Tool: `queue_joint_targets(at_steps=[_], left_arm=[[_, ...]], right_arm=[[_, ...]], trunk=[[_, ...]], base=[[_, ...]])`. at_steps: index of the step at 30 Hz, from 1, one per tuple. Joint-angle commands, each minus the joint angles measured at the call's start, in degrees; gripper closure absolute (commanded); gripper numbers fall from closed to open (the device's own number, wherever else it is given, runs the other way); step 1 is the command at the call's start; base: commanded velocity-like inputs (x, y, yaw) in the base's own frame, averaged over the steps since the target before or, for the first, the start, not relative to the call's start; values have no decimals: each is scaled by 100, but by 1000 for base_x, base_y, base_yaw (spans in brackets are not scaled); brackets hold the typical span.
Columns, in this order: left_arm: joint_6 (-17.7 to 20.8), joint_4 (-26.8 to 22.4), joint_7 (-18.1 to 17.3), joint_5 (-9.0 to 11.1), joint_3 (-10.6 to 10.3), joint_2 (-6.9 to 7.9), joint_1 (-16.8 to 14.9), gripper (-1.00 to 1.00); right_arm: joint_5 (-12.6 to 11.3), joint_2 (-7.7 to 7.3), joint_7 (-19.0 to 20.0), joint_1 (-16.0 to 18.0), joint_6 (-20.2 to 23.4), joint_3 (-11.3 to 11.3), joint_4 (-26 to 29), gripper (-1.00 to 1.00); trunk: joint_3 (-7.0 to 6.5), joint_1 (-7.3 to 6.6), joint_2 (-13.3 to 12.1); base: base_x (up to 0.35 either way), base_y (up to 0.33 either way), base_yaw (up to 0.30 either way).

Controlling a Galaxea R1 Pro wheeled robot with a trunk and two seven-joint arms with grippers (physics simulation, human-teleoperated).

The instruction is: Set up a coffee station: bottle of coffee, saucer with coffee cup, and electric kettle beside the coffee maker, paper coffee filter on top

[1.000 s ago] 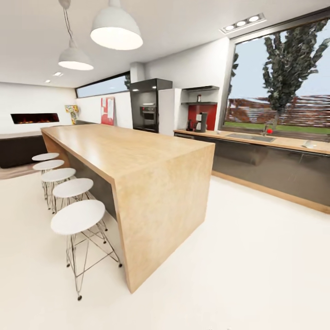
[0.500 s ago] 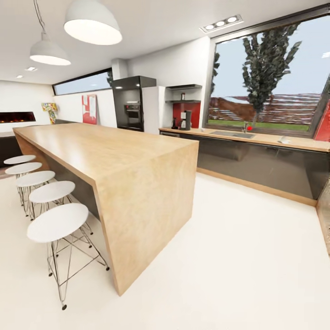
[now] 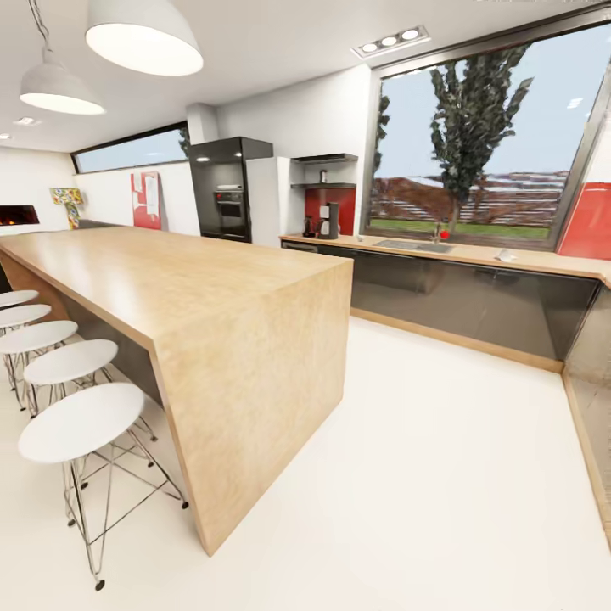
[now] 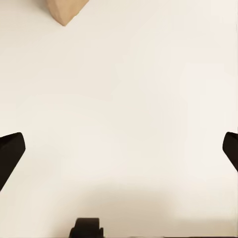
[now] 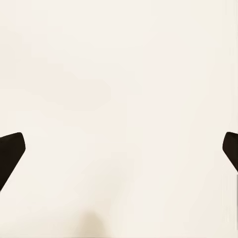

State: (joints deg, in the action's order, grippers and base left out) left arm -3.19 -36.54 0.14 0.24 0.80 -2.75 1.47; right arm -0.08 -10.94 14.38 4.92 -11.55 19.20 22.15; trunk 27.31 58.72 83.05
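Ahead, a pale floor [image 3: 441, 475] and a long wooden island [image 3: 212, 297] with white stools [image 3: 72, 420] at its nine-o'clock side.

Beyond the island, at one o'clock, the kitchen countertop [image 3: 475, 253] runs under a big window [image 3: 475, 136]. At its far end stands the coffee maker [image 3: 329, 220], the electric kettle [image 3: 308, 227] just beside it; above them on the kitchen shelf [image 3: 324, 185] sits the bottle of coffee [image 3: 322, 176], too small for detail. Both wrist views look down at bare floor: the left gripper [image 4: 119, 153] and right gripper [image 5: 119, 153] each spread wide, holding nothing.
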Motion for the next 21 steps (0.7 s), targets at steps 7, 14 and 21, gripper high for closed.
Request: queue_joint_targets(at_steps=[7, 14, 21], left_arm=[[-23, 90, -5, -6, 10, -85, 3, -100], [-17, 136, -2, -6, 0, -176, 3, -100], [-15, 146, 3, -12, -1, -216, 3, -100]], right_arm=[[16, 4, 56, 1, -14, 55, -17, -100], [25, 4, 56, 0, -14, 56, -18, -100], [28, 1, 56, -12, -6, 57, -18, -100]], trunk=[[5, 1, 3], [5, 1, 3], [5, 1, 3]], base=[[15, 0, -256], [37, -7, -261], [259, -91, -86]])
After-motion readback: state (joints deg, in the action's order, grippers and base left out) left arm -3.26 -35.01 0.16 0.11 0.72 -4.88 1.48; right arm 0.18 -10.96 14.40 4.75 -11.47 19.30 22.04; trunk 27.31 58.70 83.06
